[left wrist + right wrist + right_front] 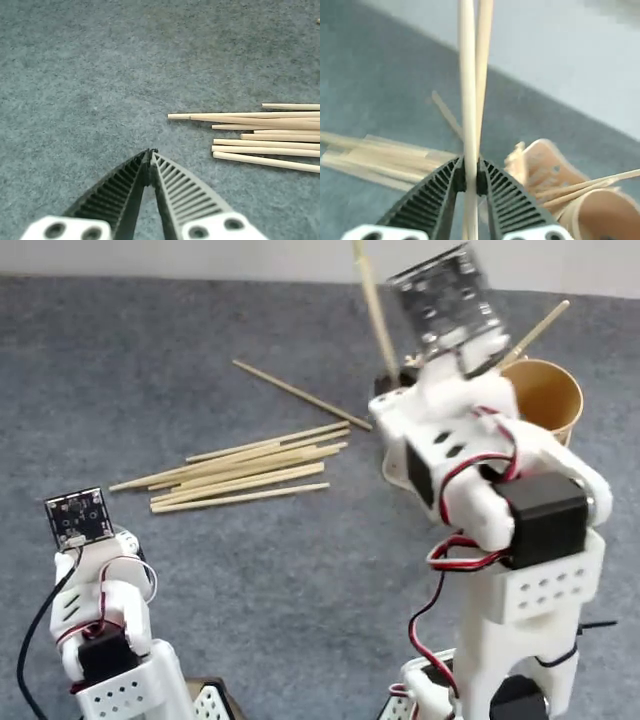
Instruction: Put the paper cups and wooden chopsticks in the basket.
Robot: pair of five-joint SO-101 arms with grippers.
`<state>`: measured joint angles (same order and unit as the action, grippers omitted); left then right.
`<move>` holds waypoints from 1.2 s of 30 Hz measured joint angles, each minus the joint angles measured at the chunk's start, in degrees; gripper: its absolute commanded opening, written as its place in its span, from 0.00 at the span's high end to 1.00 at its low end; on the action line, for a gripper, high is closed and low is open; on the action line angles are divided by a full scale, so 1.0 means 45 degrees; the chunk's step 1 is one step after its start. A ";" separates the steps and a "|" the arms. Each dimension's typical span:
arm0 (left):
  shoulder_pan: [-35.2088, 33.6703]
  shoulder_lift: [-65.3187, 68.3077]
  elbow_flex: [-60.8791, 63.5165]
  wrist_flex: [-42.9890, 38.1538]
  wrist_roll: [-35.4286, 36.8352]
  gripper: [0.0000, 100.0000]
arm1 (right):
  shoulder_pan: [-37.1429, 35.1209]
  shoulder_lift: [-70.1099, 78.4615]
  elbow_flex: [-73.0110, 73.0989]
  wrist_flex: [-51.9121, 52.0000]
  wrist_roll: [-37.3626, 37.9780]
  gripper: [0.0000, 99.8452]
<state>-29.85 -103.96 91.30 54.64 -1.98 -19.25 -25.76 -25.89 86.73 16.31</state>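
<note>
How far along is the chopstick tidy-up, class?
It looks partly done: a chopstick pokes from the paper cup. In hand: the right gripper is shut on two chopsticks, raised. Left: the pile and a stray chopstick lie on the carpet; the left gripper is shut, empty.

1. The left arm (pixel 105 640) is white moulded plastic with black servo blocks. Red, black and white wires loop along it, and a black cable hangs at its left.
2. The right arm (pixel 500 530) is also white, with a black servo, curling red and black wires and a bracket dotted with holes.
3. Each arm's far end carries a square dark circuit board (pixel 78 515).
4. The left gripper (pixel 150 152) and right gripper (pixel 470 172) have black, ribbed, tapering fingers (pixel 117 187) on white bases with round screw holes.
</note>
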 measured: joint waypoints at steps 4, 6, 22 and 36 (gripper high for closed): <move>0.0000 0.0000 0.0000 0.0000 0.0000 0.99 | 0.0879 -0.0020 0.0020 -0.1426 0.0000 0.99; 0.0000 0.0000 0.0000 0.0000 0.0000 0.99 | 0.1250 -0.0020 0.0117 -0.2129 0.0000 0.99; 0.0000 0.0000 0.0000 0.0000 -0.0156 0.99 | 0.3263 0.0000 0.8850 -1.2698 -0.0977 0.99; 0.0000 0.0000 0.0000 0.0000 -0.0527 0.99 | 0.3653 -0.0371 1.5101 -1.9087 -0.1621 0.84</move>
<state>-29.85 -103.96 91.30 54.64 -4.35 -2.81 -27.43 42.07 0.84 9.01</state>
